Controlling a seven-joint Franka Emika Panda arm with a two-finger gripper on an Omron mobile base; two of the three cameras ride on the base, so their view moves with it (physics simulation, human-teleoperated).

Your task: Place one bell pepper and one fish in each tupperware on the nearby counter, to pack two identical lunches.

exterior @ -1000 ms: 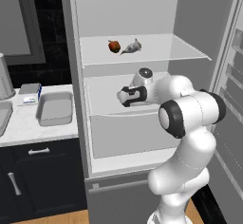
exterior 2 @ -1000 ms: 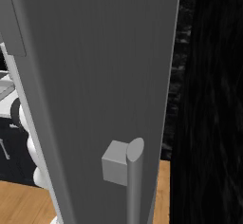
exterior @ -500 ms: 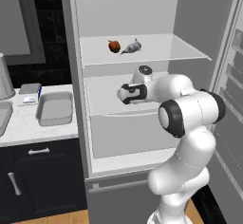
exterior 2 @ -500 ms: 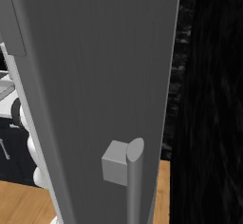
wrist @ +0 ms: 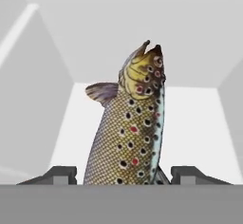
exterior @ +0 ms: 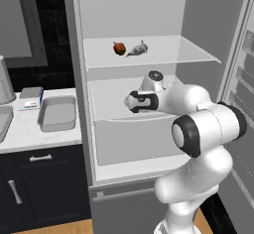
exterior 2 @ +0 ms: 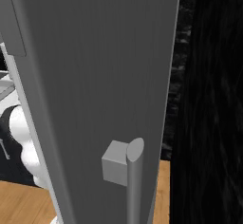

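My pincer, part-closed, seems to clamp the spotted fish jutting toward twelve o'clock inside the fridge, and I judge that its slick, tapering body could slip free during the carry to the tupperware.

We see our end effector reaching inside the fridge between two shelves, a fish filling the gap between its fingertips, with bare shelf and open room on either side.
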